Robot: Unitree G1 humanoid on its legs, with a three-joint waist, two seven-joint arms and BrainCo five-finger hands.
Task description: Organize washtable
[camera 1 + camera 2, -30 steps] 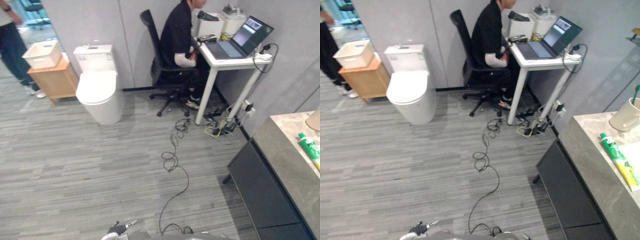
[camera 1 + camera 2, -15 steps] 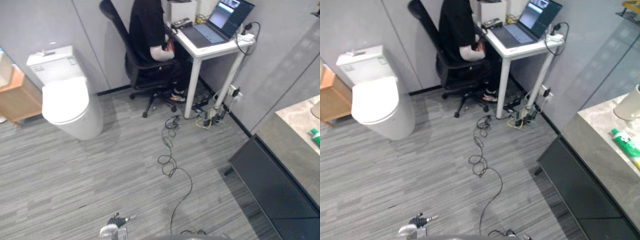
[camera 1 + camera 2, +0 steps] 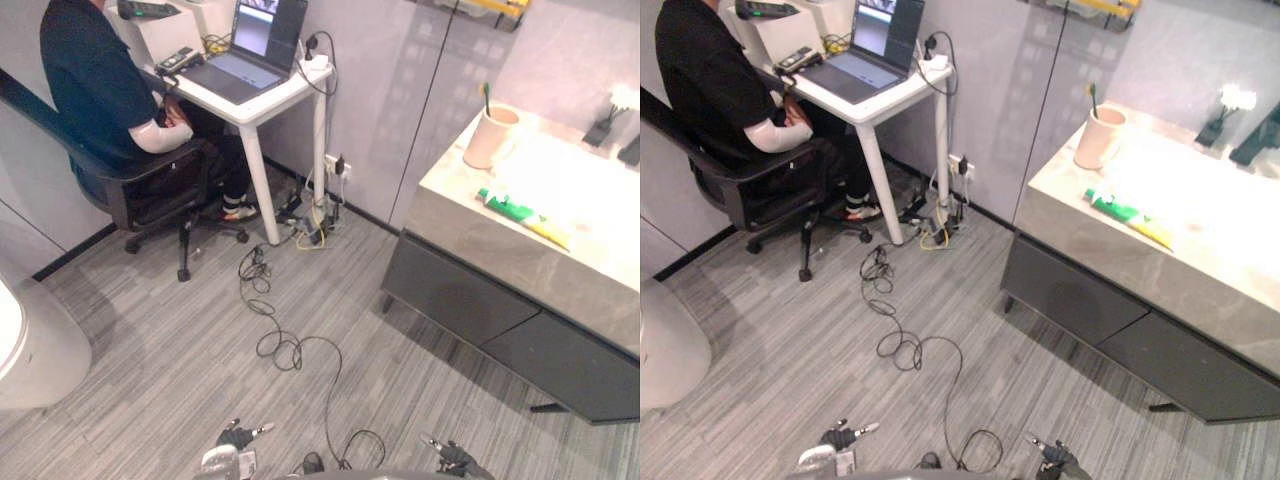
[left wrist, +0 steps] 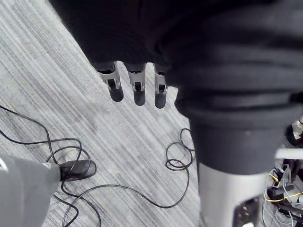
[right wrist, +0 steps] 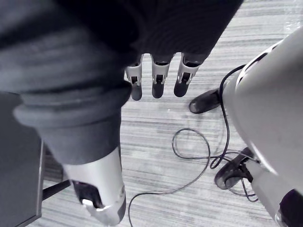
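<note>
Left eye view: green-and-yellow toothpaste tube (image 3: pixel 522 219) lies on the grey stone counter (image 3: pixel 470 240), well ahead and to the right of the nearer right robot hand (image 3: pixel 450 459), its long axis along the front edge. Left wrist view: left robot hand (image 4: pixel 136 90) released, empty. Right wrist view: likewise.

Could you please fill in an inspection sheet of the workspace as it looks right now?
Surface: grey stone washtable top, mostly bare.
Job's things: cup holding a toothbrush; toothpaste tube lying flat nearby, apart from the cup.
Clutter: small dark items by the wall, unidentifiable.
Hands: left hand and right hand open, hanging above the floor, holding nothing.
Cables: cable tangle under the white desk.
Surroundings: seated person at a laptop; toilet.
</note>
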